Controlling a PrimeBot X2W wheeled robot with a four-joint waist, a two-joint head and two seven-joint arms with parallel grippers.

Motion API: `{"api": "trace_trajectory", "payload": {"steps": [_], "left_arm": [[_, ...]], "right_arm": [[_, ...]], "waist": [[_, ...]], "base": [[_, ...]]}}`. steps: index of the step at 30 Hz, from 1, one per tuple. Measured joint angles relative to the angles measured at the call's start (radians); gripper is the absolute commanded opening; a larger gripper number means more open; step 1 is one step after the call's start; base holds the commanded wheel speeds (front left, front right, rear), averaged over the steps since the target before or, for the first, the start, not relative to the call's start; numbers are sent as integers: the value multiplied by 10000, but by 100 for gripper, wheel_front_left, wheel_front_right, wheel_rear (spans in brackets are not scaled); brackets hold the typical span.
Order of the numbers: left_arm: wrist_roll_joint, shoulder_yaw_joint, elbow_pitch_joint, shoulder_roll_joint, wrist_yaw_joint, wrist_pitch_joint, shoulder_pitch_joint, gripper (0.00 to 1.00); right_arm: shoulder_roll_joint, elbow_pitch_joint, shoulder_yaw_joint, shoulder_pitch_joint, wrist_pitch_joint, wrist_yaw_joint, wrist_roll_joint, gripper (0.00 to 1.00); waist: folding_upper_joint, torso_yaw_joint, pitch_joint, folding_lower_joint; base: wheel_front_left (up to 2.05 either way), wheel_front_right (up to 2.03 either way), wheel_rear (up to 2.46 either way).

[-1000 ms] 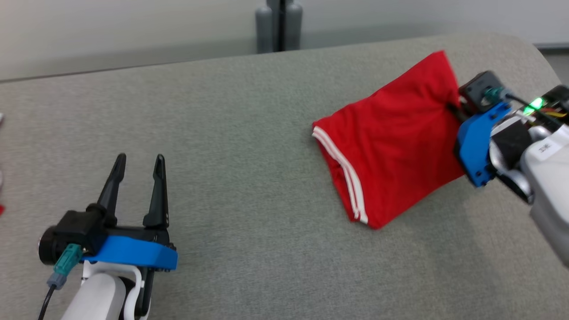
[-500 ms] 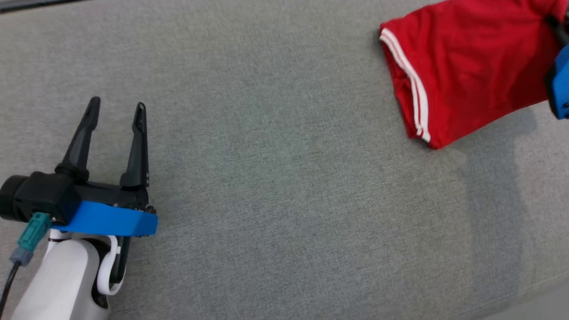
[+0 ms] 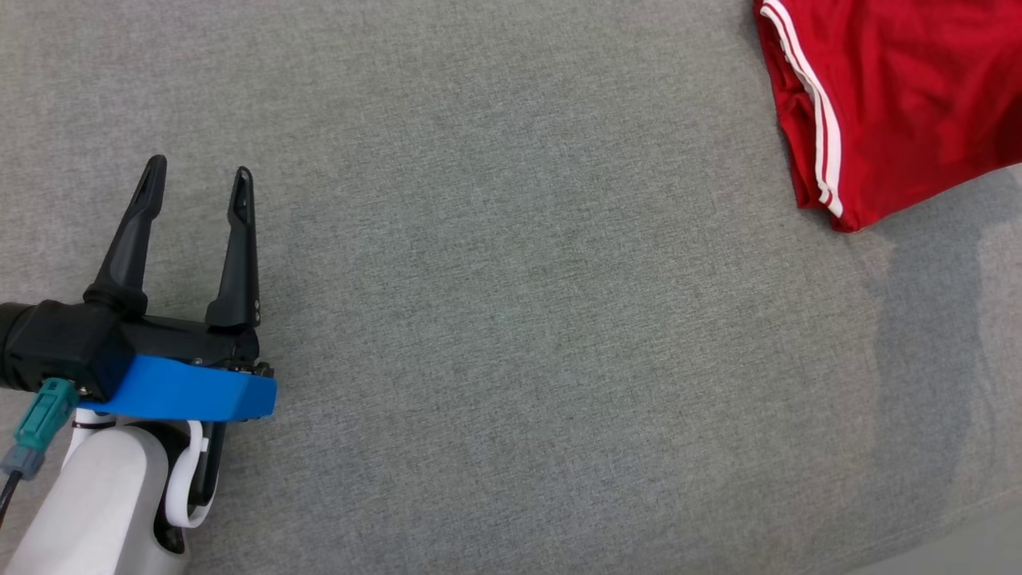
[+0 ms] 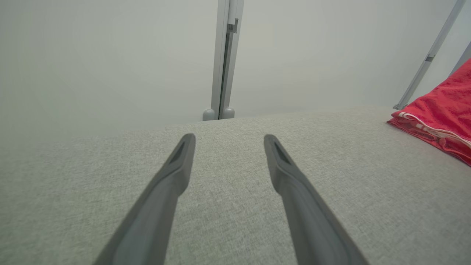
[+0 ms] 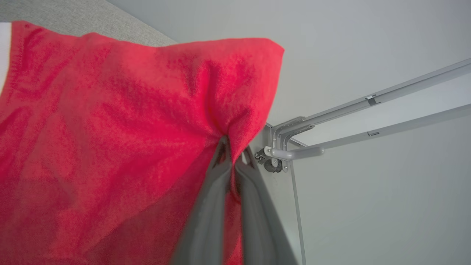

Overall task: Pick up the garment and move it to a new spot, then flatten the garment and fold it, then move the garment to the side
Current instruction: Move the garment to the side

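Observation:
The garment (image 3: 902, 104) is red with white stripes along one hem, folded, at the top right of the head view. It also shows as the red garment (image 4: 443, 114) at the right edge of the left wrist view. My right gripper (image 5: 233, 149) is shut on a bunched edge of the garment (image 5: 110, 129), which hangs from its fingers. My left gripper (image 3: 196, 172) is open and empty at the lower left, far from the garment, and in its wrist view the left gripper (image 4: 228, 139) hovers over bare grey fabric.
A grey fabric-covered table (image 3: 519, 319) spans the head view. Its front right corner falls away at the lower right. Beyond the table stand a pale wall and a grey upright post (image 4: 222, 59). Grey metal rails (image 5: 368, 121) run past the right gripper.
The head camera has tilted down and left, so the far wall and right arm left the picture. The garment stays in the right gripper's hold. The left gripper stays open.

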Motion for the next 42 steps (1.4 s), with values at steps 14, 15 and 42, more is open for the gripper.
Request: {"api": "trace_trajectory", "payload": {"steps": [14,15,42], "left_arm": [[-205,-169,476,-259,36,-209,224,100],[-245,-174,566,-295,31,-251,260,100],[-713,199,2759,-1273,27,-851,2754,100]], "right_arm": [[658,253,-731,631,-1214,-2,-518,100],[729,238,-723,763,-1294,0,-500,100],[4357,-5012,-3275,8521,-2136,-4,1009,100]], "waist": [[0,441,-868,-1],[0,477,-986,-1],[0,2225,-4756,-4]], "base": [[0,0,0],[0,0,0],[0,0,0]]}}
